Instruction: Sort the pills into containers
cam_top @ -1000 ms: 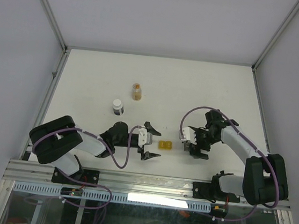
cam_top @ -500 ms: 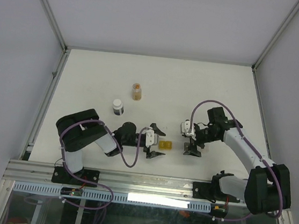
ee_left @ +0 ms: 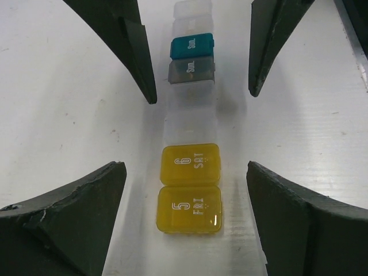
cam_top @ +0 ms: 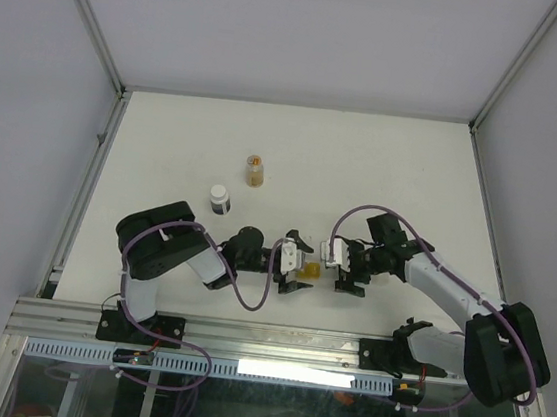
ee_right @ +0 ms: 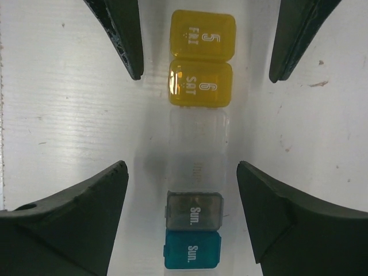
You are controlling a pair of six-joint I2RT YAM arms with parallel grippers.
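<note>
containers (ee_left: pixel 190 184) by near edge of table (cam_top: pixel 385 160). left gripper (cam_top: pixel 297 263) and right gripper (cam_top: pixel 340 266): fingers apart, flanking opposite ends, not touching. advise: centre first, then clamp the sides gently.

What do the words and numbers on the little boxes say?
"5 FRI": end yellow lid
"6 SAT": second yellow lid
"Sun.": grey lid
"Sun.": teal lid
Clear boxes: print too faint to read.
Amber bottle, white-capped bottle: too small to read.

Small amber bottle (cam_top: pixel 254 170) upright on white table (cam_top: pixel 385 160), white-capped bottle (cam_top: pixel 219 200) near it
</note>
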